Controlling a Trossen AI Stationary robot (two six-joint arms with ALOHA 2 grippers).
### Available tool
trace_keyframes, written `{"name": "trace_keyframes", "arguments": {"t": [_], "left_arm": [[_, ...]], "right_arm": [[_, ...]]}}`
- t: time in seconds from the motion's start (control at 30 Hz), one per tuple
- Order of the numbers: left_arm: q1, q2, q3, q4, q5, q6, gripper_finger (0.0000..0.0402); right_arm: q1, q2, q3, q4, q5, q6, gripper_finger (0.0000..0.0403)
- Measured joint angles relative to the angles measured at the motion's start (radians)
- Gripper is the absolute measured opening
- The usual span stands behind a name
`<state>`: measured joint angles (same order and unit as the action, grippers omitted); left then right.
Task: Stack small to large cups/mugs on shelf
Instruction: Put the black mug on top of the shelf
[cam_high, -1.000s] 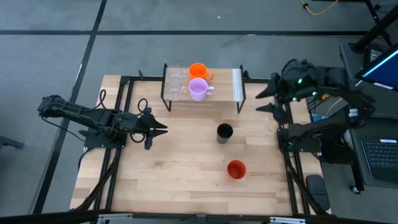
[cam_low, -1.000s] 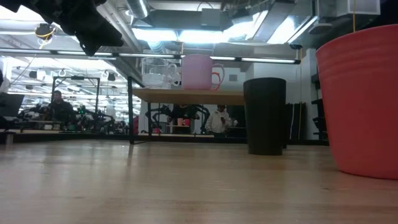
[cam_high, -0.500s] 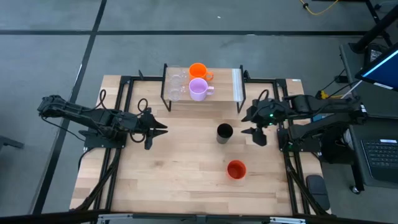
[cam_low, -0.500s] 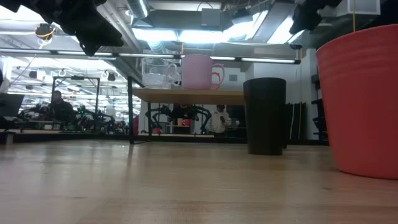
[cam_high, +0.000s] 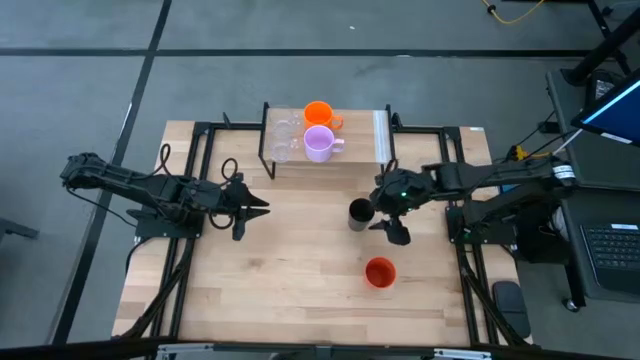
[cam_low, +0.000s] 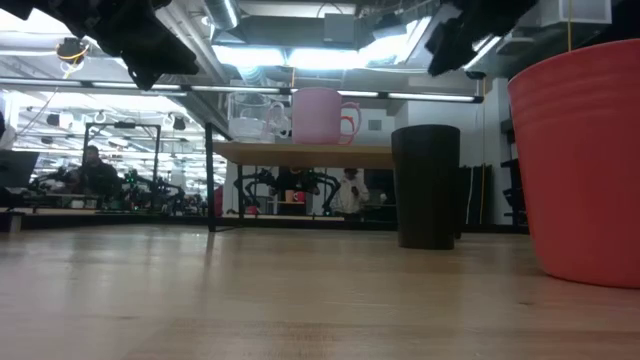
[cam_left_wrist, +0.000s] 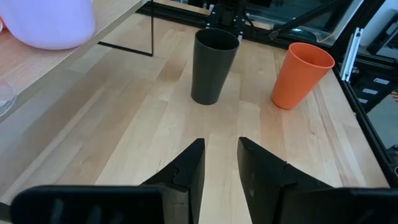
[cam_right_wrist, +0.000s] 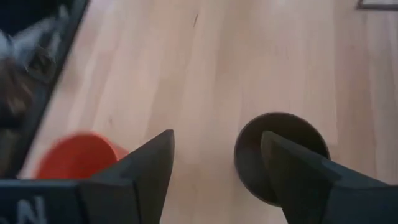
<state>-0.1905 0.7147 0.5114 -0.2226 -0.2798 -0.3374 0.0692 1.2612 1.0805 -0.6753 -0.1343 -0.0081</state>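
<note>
Right gripper hangs spread wide just beside the black cup, nothing held yet, red-orange cup also waiting on the table while, I think, four small ones already sit on the shelf; left gripper idles, part-open.

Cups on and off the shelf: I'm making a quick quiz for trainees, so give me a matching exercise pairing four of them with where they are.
Things:
1. lilac mug
2. black cup
3. red-orange cup
4. clear glass cups

Places:
A. on the tabletop, nearest the front edge
B. on the shelf, at its left end
C. on the tabletop, beside the right hand
D. on the shelf, beside the orange mug

Pairs: 1-D, 2-C, 3-A, 4-B
</note>
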Motion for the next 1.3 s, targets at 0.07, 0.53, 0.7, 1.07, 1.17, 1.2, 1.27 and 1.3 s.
{"name": "trace_keyframes", "arguments": {"t": [0.07,0.53,0.7,1.07,1.17,1.2,1.27,1.3], "left_arm": [[0.000,0.000,0.000,0.000,0.000,0.000,0.0089],[0.000,0.000,0.000,0.000,0.000,0.000,0.0089],[0.000,0.000,0.000,0.000,0.000,0.000,0.0089],[0.000,0.000,0.000,0.000,0.000,0.000,0.0089],[0.000,0.000,0.000,0.000,0.000,0.000,0.0089],[0.000,0.000,0.000,0.000,0.000,0.000,0.0089],[0.000,0.000,0.000,0.000,0.000,0.000,0.0089],[0.000,0.000,0.000,0.000,0.000,0.000,0.0089]], "right_arm": [[0.000,0.034,0.016,-0.021,0.000,-0.029,0.0244],[-0.001,0.209,0.105,-0.142,0.094,-0.102,0.0244],[0.000,0.231,0.106,-0.153,0.095,-0.102,0.0244],[-0.001,0.308,0.106,-0.165,0.125,-0.076,0.0244],[-0.001,0.343,0.106,-0.157,0.127,-0.076,0.0244],[-0.001,0.355,0.106,-0.157,0.128,-0.076,0.0244],[-0.001,0.374,0.106,-0.152,0.127,-0.074,0.0244],[-0.001,0.382,0.106,-0.152,0.128,-0.074,0.0244]]}}
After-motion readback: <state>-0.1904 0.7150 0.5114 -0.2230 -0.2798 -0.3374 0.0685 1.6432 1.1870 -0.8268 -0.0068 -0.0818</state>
